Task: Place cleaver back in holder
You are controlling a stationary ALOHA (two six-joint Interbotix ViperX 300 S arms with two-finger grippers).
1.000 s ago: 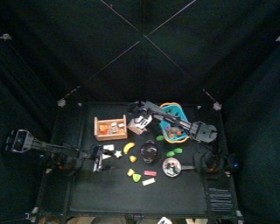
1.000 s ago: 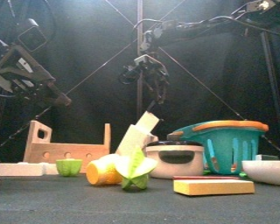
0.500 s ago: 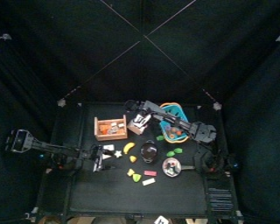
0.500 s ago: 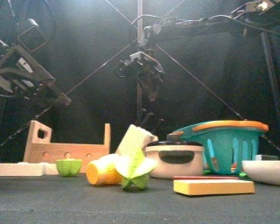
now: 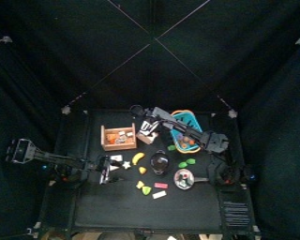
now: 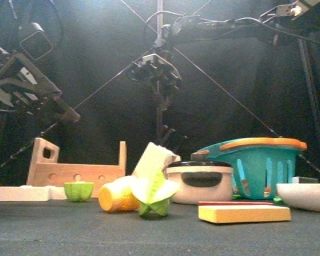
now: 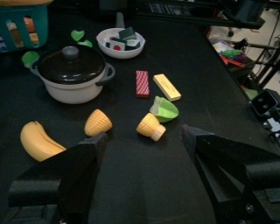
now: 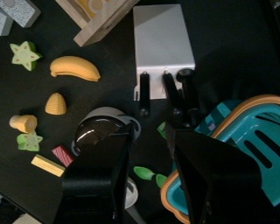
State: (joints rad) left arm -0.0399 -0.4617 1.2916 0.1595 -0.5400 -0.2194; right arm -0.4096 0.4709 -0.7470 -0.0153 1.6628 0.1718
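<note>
The cleaver (image 8: 164,35) is a flat whitish blade with a thin black handle, and in the top view its blade is hidden in the holder. My right gripper (image 8: 164,87) is open and empty above the cleaver. It hangs high over the table (image 6: 152,75), just right of the holder (image 5: 115,138). The holder is a pale block (image 6: 69,168), and all of it shows in the right wrist view (image 8: 101,16). My left gripper (image 7: 146,140) rests open and empty at the table's front left (image 5: 100,166).
A teal basket (image 6: 250,165) stands at the back right, beside a lidded pot (image 6: 200,183). Toy food lies scattered: a banana (image 8: 70,66), a yellow block (image 6: 243,213), green and orange pieces. A white bowl (image 7: 122,39) sits at the right.
My right gripper has risen and drifted left and toward the back. The pale blade seen below it in the front view no longer shows there. The left arm is still.
</note>
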